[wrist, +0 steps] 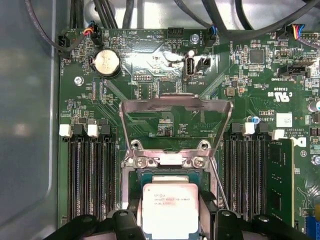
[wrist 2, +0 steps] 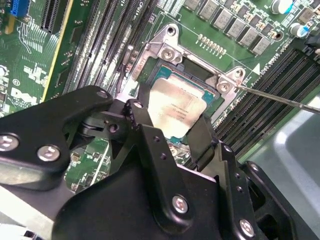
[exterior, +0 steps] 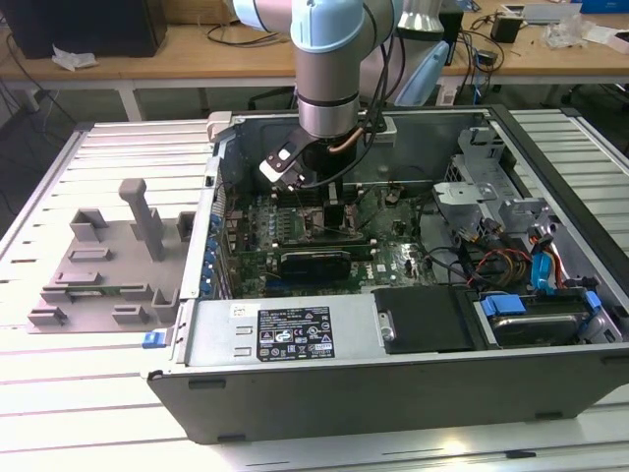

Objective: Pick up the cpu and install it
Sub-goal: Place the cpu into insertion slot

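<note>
The black two-finger gripper is closed on the silvery square metal-topped cpu, gripped by opposite edges. It is held squarely over the dark metal-framed socket, evidently for alignment. Seating cannot be confirmed.

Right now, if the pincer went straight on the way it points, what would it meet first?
The pincer grips the silvery-white flat square cpu, which leads. Straight ahead lies the dark metal-framed square socket on the green motherboard: the chip meets that first. Whether they already touch, I cannot tell.

Arm pointing down, hand closed around cpu
</note>
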{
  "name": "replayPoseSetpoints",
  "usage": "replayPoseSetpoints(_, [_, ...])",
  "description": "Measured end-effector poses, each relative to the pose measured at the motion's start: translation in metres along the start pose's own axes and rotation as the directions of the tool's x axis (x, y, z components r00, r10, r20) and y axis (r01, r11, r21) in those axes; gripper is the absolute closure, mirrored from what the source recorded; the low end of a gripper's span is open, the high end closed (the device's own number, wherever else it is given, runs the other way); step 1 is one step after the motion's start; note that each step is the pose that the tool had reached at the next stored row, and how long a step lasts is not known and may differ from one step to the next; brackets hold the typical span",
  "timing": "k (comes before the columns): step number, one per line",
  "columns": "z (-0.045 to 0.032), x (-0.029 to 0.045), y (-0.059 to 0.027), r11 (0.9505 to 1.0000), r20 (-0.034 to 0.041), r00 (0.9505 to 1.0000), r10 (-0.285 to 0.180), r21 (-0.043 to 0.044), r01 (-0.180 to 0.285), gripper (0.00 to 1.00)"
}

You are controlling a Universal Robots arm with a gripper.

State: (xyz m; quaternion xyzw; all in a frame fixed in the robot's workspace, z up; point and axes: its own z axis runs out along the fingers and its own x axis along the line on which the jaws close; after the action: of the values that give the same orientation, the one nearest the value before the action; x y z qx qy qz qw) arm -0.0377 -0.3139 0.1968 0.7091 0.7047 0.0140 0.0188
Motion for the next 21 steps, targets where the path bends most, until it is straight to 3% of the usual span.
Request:
replayPoseSetpoints(2, [-0.0001, 0.0001, 0.0, 1.0, 0.0, 1.0, 0.0, 0.0004, 0.0, 0.45])
replayPoseSetpoints(3, [-0.0001, 0.0, 0.0, 1.0, 0.0002, 1.0, 0.0, 0.0004, 0.0, 0.38])
replayPoseSetpoints(6, [-0.0005, 0.0, 0.0, 1.0, 0.0003, 1.0, 0.0, 0.0005, 0.0, 0.38])
replayPoseSetpoints(13, [-0.0197, -0.0001, 0.0009, 1.0, 0.0003, 1.0, 0.0, 0.0005, 0.0, 0.38])
replayPoseSetpoints(19, [-0.0211, -0.0001, 0.001, 1.0, 0.0003, 1.0, 0.0, 0.0004, 0.0, 0.38])
replayPoseSetpoints(21, [-0.0214, -0.0001, 0.001, 1.0, 0.0003, 1.0, 0.0, 0.0004, 0.0, 0.53])
